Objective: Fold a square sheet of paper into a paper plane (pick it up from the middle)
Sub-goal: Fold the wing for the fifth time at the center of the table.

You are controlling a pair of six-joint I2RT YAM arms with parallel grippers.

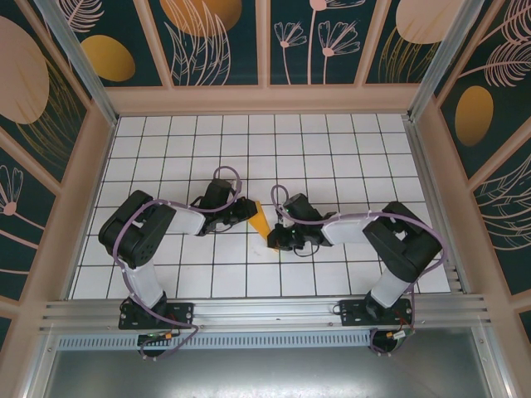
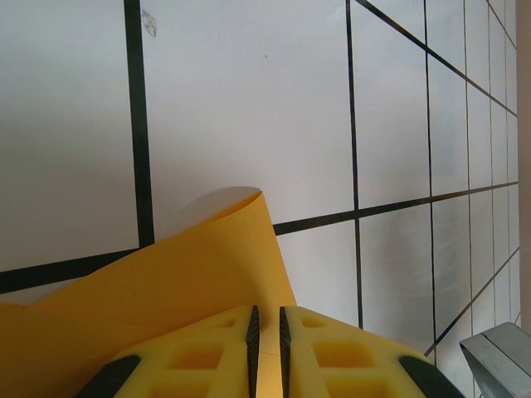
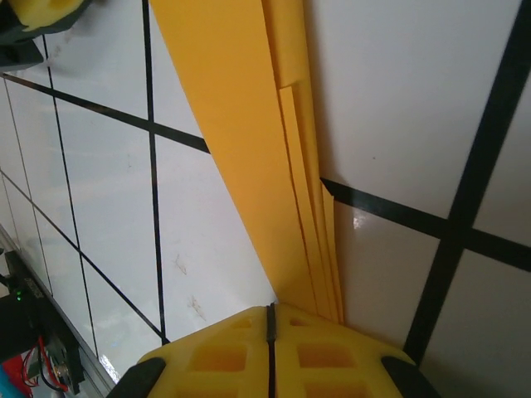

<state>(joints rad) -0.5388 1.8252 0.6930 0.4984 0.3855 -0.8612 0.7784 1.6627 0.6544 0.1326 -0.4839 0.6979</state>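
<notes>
At mid-bench (image 1: 332, 149), paper (image 1: 260, 220) is pressed by the right gripper (image 3: 270, 308) — the left gripper (image 2: 265, 311) is part open; late creasing is judged underway, aligned edges needed next.

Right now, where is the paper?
Top view: the paper is centred on the table, left gripper part open over its far end, right gripper pressing on its near end.

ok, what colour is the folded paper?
The folded paper is plain orange-yellow; the right wrist view shows it best.
</notes>
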